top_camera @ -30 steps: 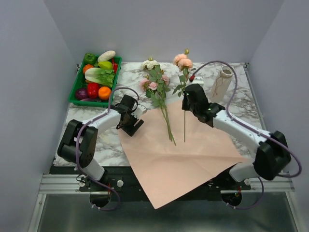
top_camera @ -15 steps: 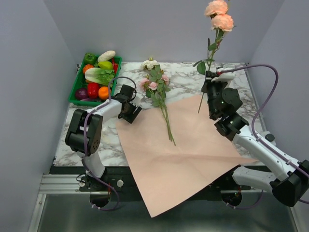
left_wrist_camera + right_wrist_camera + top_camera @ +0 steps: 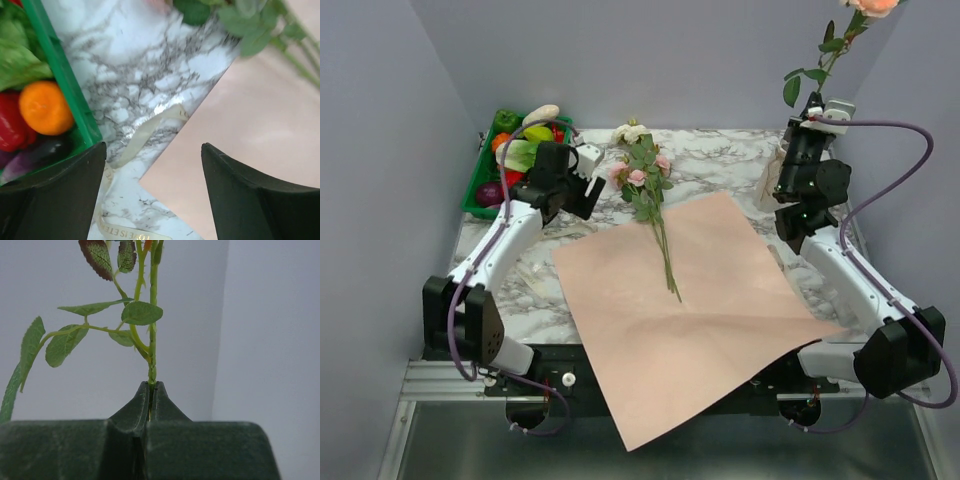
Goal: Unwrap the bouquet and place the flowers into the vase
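Right fingers (image 3: 151, 392) clenched on a rose (image 3: 152, 347), gripping the stem. The stem runs upright out of the tips, with leaves fanning to one side above them. The bloom sits at the top edge of the overhead view, partly cropped. Vase (image 3: 769, 183) stands on the tabletop (image 3: 720, 160) below those fingers, just beside the right arm and partly hidden by it. Lower stem end vs. vase neck: can't tell. Left fingers (image 3: 153, 146) released, spread wide, nothing between them, over the marble. Under them: cream ribbon (image 3: 145, 132) lying loose, plus a corner of the pink paper (image 3: 260, 130), spread flat. Green tray (image 3: 65, 85) of vegetables is at one finger's side, orange (image 3: 45, 107) close by. Other flowers (image 3: 645, 175) lie past the other finger, heads on marble, stems across the paper, well apart from the vase.
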You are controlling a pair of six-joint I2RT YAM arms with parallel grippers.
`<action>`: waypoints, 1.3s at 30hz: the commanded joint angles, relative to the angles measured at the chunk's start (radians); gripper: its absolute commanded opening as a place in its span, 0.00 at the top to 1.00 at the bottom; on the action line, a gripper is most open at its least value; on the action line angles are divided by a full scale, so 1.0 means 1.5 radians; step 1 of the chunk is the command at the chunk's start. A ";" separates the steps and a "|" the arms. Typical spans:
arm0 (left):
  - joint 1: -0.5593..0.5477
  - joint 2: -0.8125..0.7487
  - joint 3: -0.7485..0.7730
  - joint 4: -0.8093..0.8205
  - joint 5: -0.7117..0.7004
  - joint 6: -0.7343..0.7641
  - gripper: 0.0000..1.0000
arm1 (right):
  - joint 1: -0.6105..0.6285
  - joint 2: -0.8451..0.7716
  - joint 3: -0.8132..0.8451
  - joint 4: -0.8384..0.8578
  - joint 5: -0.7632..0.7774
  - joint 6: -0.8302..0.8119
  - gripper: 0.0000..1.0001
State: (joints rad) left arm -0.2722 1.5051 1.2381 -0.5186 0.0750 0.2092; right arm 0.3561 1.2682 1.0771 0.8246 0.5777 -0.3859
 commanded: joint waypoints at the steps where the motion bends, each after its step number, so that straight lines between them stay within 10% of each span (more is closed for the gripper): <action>1: 0.032 -0.090 0.046 -0.039 0.107 -0.014 0.12 | -0.044 0.031 0.026 0.087 -0.020 0.002 0.99; 35: 0.285 -0.198 -0.042 -0.082 0.285 0.013 0.01 | -0.135 0.239 0.083 0.205 -0.018 0.053 0.99; 38: 0.300 -0.196 -0.038 -0.087 0.306 0.019 0.01 | -0.134 0.219 0.055 0.171 -0.014 0.068 0.82; 39: 0.302 -0.194 -0.037 -0.091 0.311 0.019 0.01 | -0.132 0.211 0.043 0.164 -0.020 0.076 0.63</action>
State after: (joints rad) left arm 0.1581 1.2339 1.1500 -0.6281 0.4698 0.2195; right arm 0.1577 1.6283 1.2053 1.0729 0.5335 -0.3111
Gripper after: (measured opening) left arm 0.987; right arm 0.141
